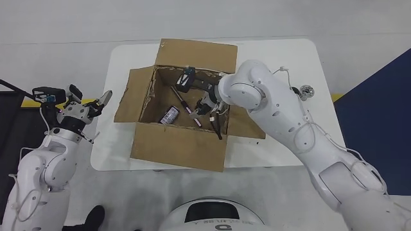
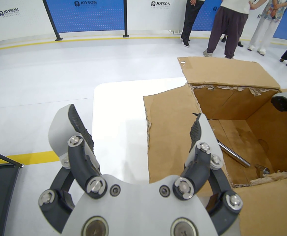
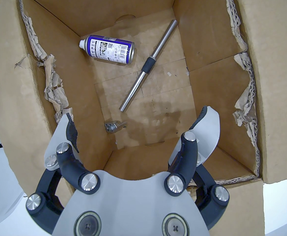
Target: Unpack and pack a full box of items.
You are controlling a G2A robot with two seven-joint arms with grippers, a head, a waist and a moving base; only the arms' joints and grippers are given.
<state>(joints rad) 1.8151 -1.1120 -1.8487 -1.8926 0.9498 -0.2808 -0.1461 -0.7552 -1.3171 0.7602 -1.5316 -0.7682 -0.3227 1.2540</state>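
Note:
An open cardboard box point(image 1: 176, 144) with torn flaps stands on the white table point(image 1: 122, 77). On its floor lie a blue spray can point(image 3: 107, 49), a metal rod with a black grip point(image 3: 148, 65) and a small metal fitting point(image 3: 114, 126). My right gripper point(image 3: 138, 121) hangs open over the box's opening, above these items and touching none of them. Off the table's left edge, my left gripper point(image 2: 136, 121) stands open and empty, facing the box point(image 2: 231, 133). The spray can point(image 1: 169, 115) and rod point(image 1: 182, 101) also show from above.
A small round metal object point(image 1: 307, 90) lies on the table to the right of the box. The box's flaps point(image 1: 196, 54) fold outward on all sides. Bare table lies left of the box. Yellow floor tape point(image 2: 35, 157) runs beside the table.

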